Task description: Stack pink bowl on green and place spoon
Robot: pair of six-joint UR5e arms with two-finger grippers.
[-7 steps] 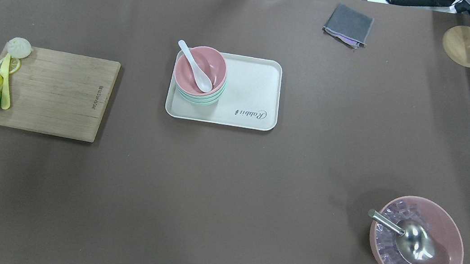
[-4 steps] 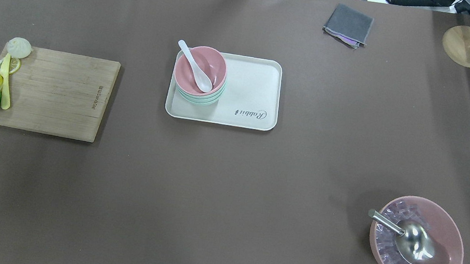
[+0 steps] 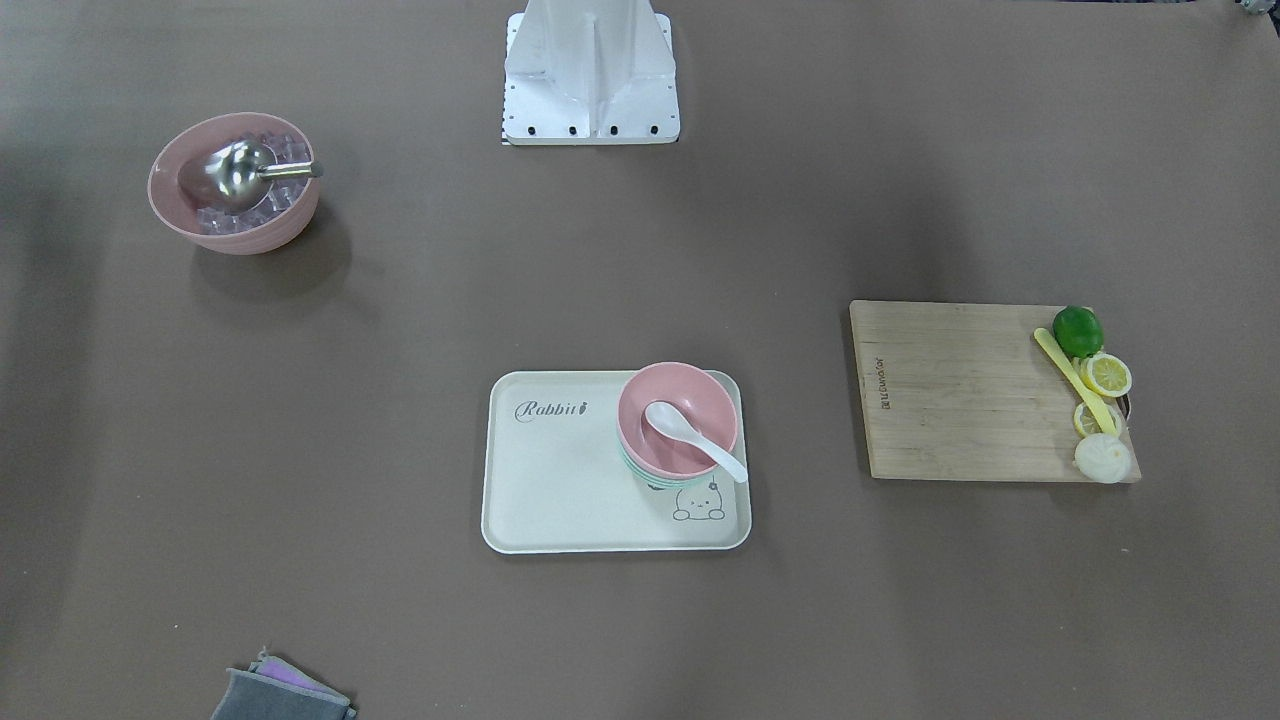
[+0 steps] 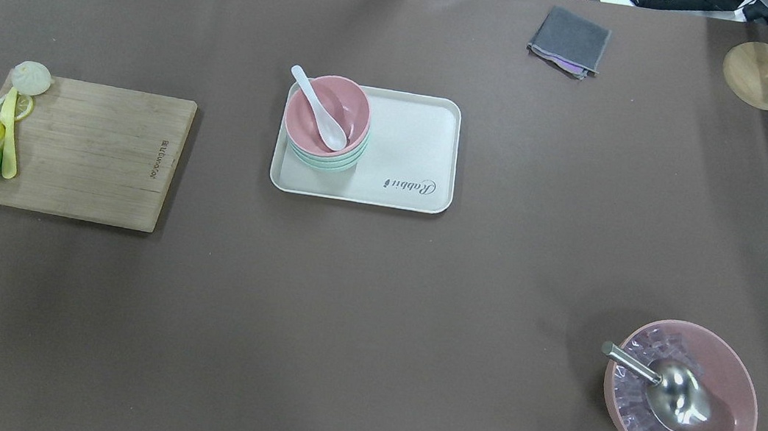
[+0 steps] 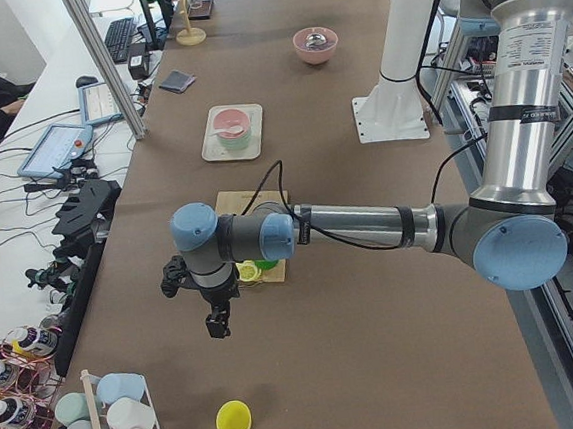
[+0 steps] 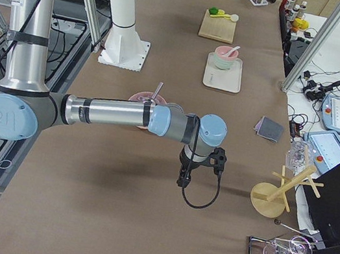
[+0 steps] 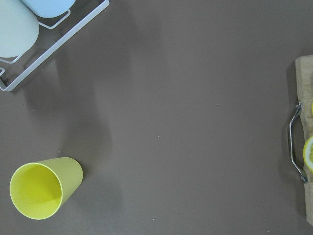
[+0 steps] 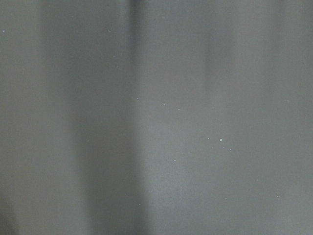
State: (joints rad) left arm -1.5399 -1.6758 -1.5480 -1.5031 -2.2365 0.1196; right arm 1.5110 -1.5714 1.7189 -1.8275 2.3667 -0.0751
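The pink bowl (image 4: 351, 112) sits nested on top of the green bowls (image 4: 324, 162) at the left end of a cream tray (image 4: 416, 138). The white spoon (image 4: 322, 118) lies in the pink bowl, its handle over the far-left rim. The front view shows the same: pink bowl (image 3: 695, 395), spoon (image 3: 665, 420), tray (image 3: 560, 470). My left gripper (image 5: 217, 326) hangs far off past the cutting board, and my right gripper (image 6: 180, 181) hangs far off at the other end. Both show only in the side views, so I cannot tell if they are open or shut.
A wooden cutting board (image 4: 95, 151) with a lime, lemon slices, a bun and a yellow utensil lies left. A pink bowl of clear cubes with a steel scoop (image 4: 683, 396) stands near right. A grey cloth (image 4: 570, 41) and a wooden stand (image 4: 762, 76) lie far right. A yellow cup (image 7: 41, 188) lies below my left wrist.
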